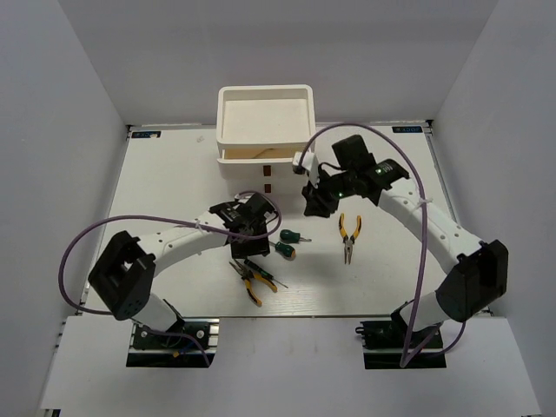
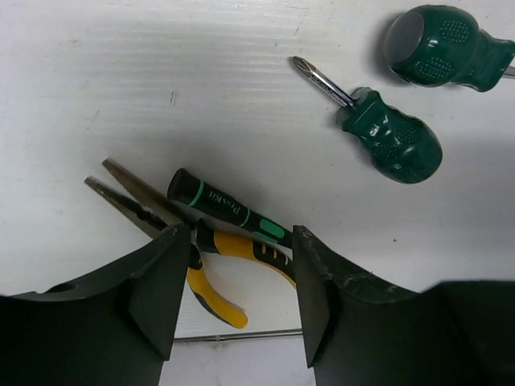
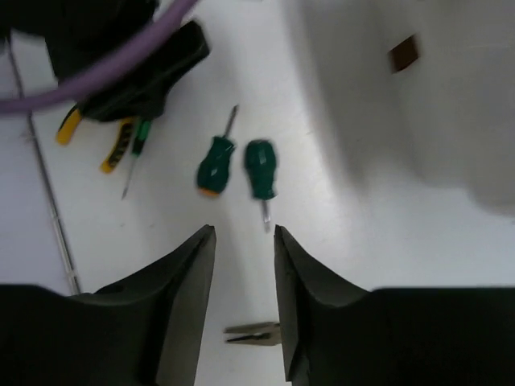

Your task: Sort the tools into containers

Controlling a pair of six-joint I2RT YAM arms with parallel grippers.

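top cam, organizer: the white organizer [image 1: 228,130] sits at the far side of the table [image 1: 174,174], tray on top, brown handles [image 1: 268,170] facing your arms.
top cam, left claw: your left claw [image 1: 250,248] hangs over the near-middle pile, the yellow pliers [image 1: 252,285] with the thin screwdriver [image 1: 265,276] lying alongside them.
top cam, stubbies: the two stubby screwdrivers [image 1: 293,235] lie side by side just right of that claw.
top cam, right claw: your right claw [image 1: 311,205] is just in front of the organizer, with the lone pliers [image 1: 349,236] on the table near it.
left wrist, claw: its fingers [image 2: 157,297] are spread wide with nothing between them, hovering off the table.
left wrist, below: the thin screwdriver's black-and-green handle lies beside the yellow pliers, touching. The stubbies are up right, apart from the pile.
right wrist, claw: its fingers [image 3: 310,297] are parted too, and it's empty.
right wrist, ahead: the stubbies lie with tips pointing opposite ways. The lone pliers' nose peeks out between the fingers. The organizer is a blur at upper right.
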